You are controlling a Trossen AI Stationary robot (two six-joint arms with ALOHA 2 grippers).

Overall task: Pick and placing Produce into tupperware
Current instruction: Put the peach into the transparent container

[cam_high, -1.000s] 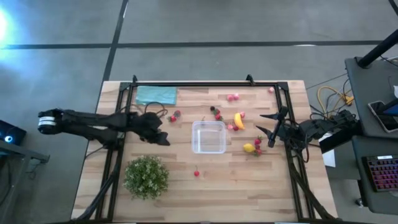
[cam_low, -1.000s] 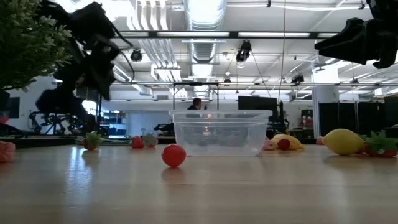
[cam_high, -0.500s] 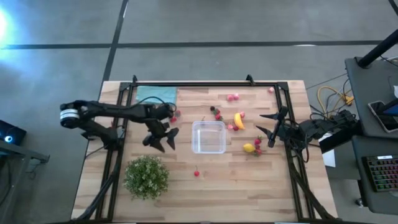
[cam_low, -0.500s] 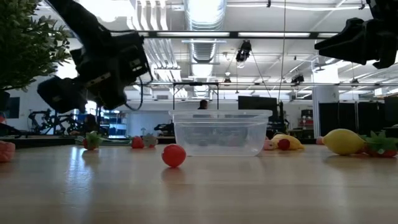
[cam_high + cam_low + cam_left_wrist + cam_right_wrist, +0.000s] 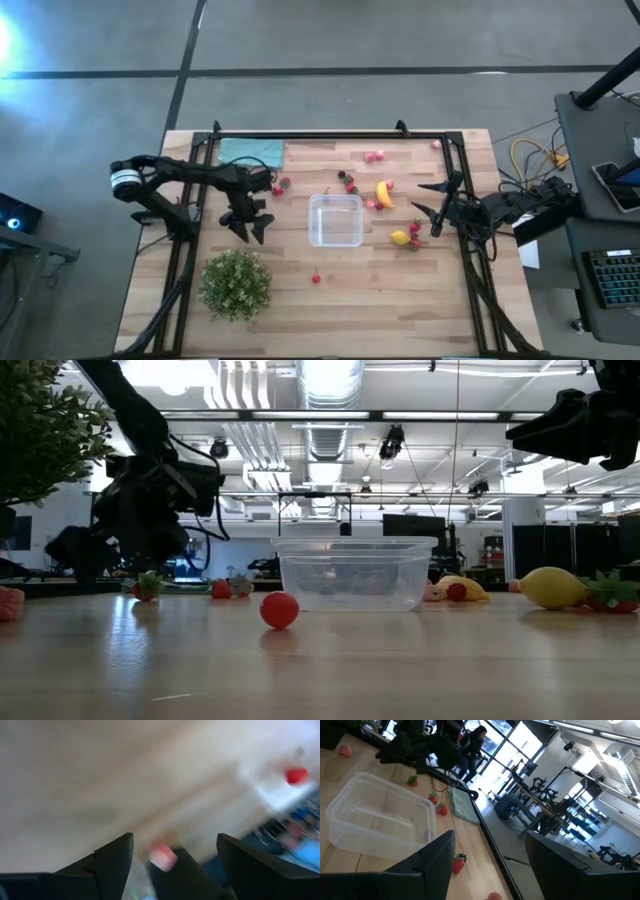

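Gently: your left gripper [image 5: 252, 228], jaws wide, hovers above small, light berries [image 5: 279, 187]; pinch one across its middle.

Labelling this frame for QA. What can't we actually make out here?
- Left wrist view: motion blur; the pink piece between the left end effector fingers can't be identified, nor whether it is gripped.
- High view: the small fruits beside the tupperware are too small to type.
- Low view: the right end effector is cut off by the top edge.
- Low view: the plant is cropped at the left edge.
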